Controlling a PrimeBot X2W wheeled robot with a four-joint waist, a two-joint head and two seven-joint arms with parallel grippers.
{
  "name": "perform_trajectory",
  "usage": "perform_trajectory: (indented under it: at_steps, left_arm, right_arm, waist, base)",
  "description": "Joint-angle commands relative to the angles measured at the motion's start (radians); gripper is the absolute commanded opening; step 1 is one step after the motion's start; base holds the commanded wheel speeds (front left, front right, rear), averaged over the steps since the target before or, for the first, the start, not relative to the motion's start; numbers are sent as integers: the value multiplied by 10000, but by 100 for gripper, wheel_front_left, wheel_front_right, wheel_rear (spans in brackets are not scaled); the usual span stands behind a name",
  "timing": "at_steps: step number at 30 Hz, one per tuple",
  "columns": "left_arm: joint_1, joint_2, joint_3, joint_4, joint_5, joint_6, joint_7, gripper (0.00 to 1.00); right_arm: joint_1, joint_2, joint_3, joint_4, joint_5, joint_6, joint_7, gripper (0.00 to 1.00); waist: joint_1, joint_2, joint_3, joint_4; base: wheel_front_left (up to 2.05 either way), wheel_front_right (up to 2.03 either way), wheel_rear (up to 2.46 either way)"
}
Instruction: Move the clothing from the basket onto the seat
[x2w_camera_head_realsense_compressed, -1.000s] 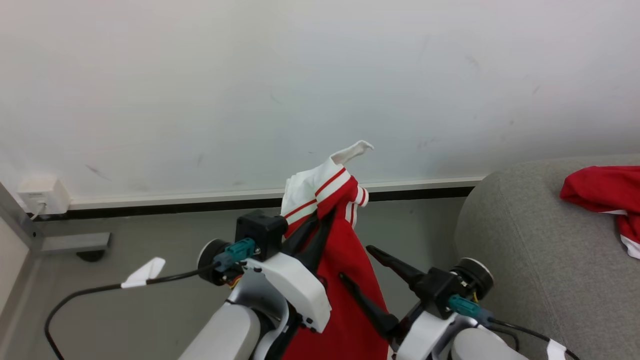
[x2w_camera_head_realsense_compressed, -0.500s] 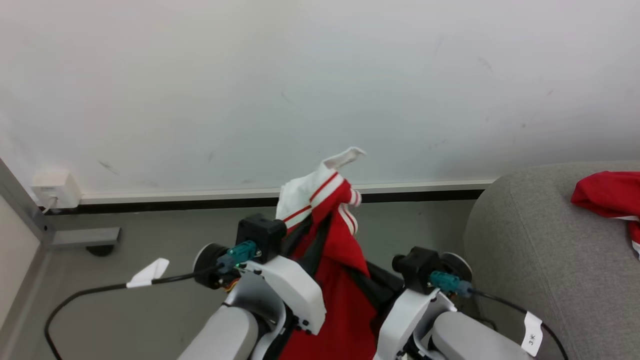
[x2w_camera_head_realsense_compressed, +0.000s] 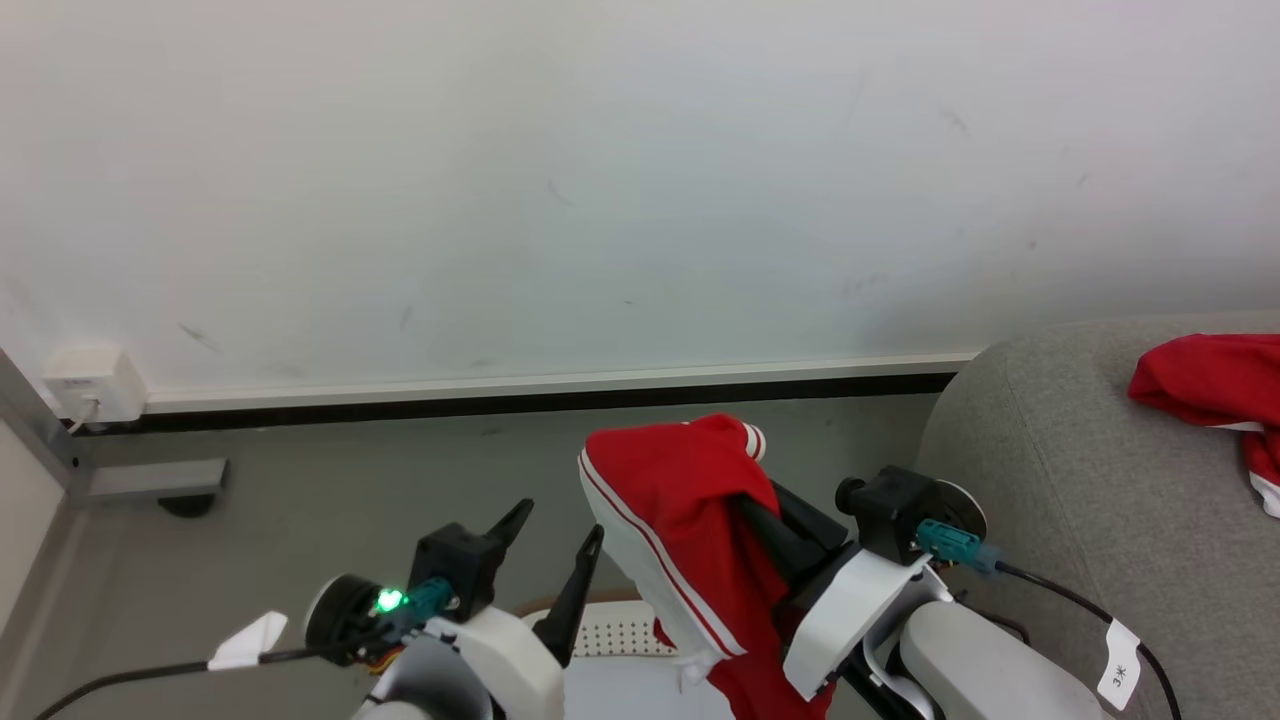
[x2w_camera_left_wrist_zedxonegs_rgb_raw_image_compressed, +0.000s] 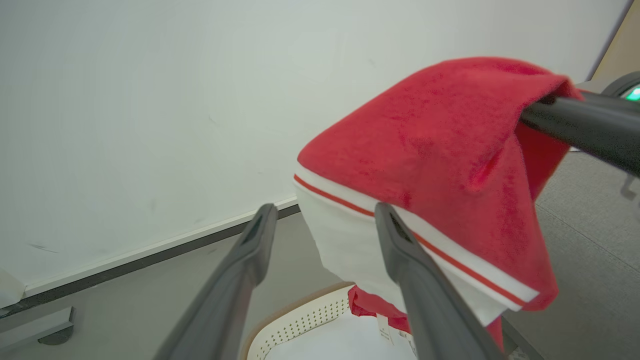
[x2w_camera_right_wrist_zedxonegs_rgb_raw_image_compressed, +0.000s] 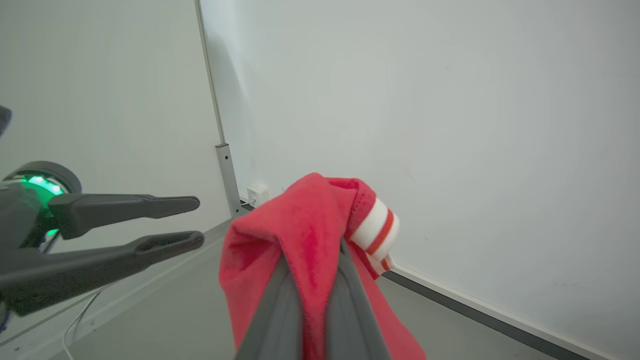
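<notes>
White scuffed wall, dark skirting, bare grey floor, a socket low on the left. Right gripper clamped on a red garment, draped over the basket. Left gripper spread wide, empty. Another red garment lies on the seat. White cable tag reads "3", the rest unclear

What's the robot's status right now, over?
Right claw shut on red garment, over basket. Left claw open. Seat to right; nothing seen in between.
</notes>
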Motion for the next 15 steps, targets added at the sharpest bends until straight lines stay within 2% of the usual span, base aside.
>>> perform_trajectory:
  at_steps: [1, 8, 15]
  left_arm:
    - [203, 137, -2, -22, 167, 69, -170, 100]
    - [866, 127, -154, 149, 200, 179, -888, 100]
    - [849, 106, -130, 90, 173, 259, -1255, 100]
  right_arm:
    - [124, -72, -89, -80, -51, -25, -33, 0]
    - [48, -372, -549, -492, -374, -25, -34, 0]
    - [-114, -813, -1135, -1063, -625, -25, -34, 0]
  waist:
    - [-1, 0, 35, -22]
    - [-1, 0, 248, -431]
    - [-1, 0, 489, -1553]
  base:
    - [0, 0, 0]
    - [0, 0, 0]
    - [0, 0, 0]
